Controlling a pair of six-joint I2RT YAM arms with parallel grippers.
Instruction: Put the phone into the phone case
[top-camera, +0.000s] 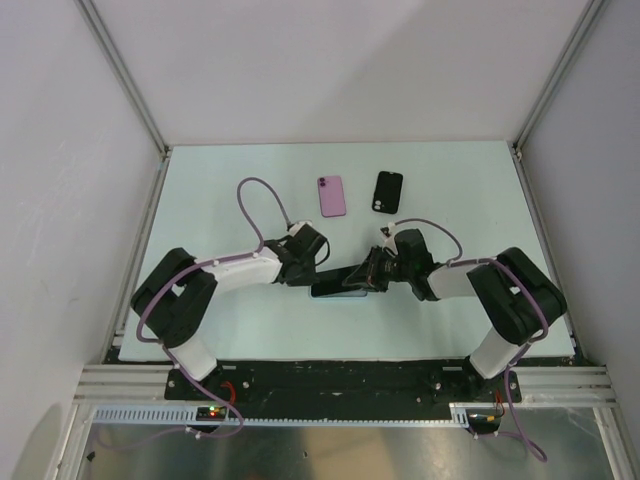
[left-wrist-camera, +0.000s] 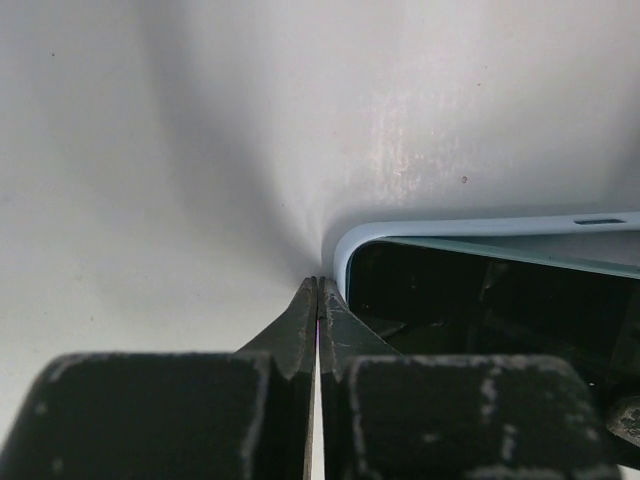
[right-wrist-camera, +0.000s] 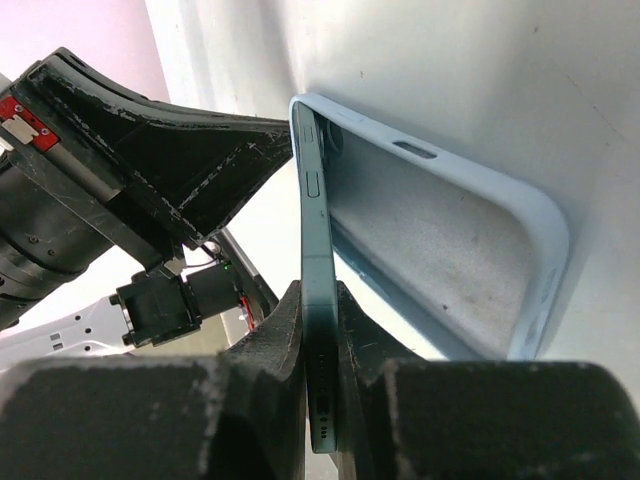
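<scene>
A light blue phone case (right-wrist-camera: 440, 230) lies open side up on the table between the two arms. The teal phone (right-wrist-camera: 312, 200) lies tilted in it, its far end at the case's far corner and its near end raised. My right gripper (right-wrist-camera: 318, 292) is shut on the phone's near end. My left gripper (left-wrist-camera: 318, 285) is shut with nothing between its fingers; its tips rest on the table against the rounded corner of the case (left-wrist-camera: 480, 227). In the top view both grippers, left (top-camera: 318, 272) and right (top-camera: 368, 276), are at opposite ends of the phone (top-camera: 335, 291).
A pink phone (top-camera: 332, 196) and a black case (top-camera: 388, 191) lie side by side farther back on the pale table (top-camera: 200, 200). White walls and metal frame rails enclose the table on three sides.
</scene>
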